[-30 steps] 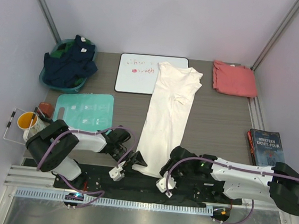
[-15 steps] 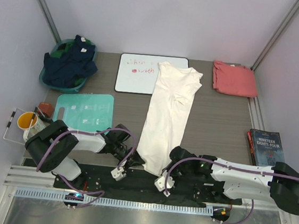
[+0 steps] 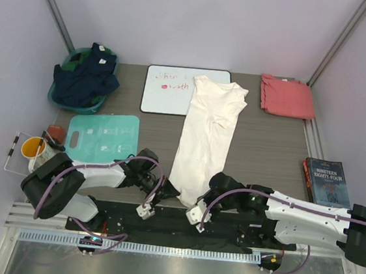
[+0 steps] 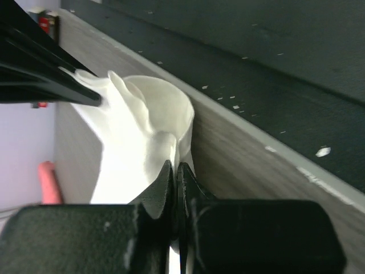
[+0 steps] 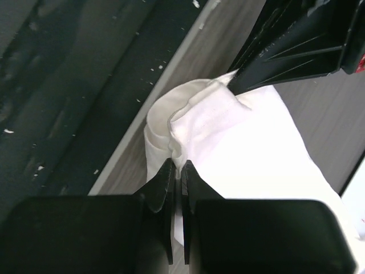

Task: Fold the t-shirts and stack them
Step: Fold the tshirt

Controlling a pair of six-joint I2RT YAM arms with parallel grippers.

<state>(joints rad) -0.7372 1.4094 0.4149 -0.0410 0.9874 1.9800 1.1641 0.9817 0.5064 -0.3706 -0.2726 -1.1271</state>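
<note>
At six o'clock, my left gripper and right gripper pinch the shirt hem, seemingly its corners; it runs toward twelve.

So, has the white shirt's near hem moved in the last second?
Yes. The shirt has had its near hem pulled slightly toward the whiteboard and bunched narrower. Its collar end beside the whiteboard has not shifted.

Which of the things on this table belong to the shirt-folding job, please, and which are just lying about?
Job in hand:
cream shirt
red shirt

Lying about:
whiteboard
teal board
book
dark clothes
basin
cup
</note>
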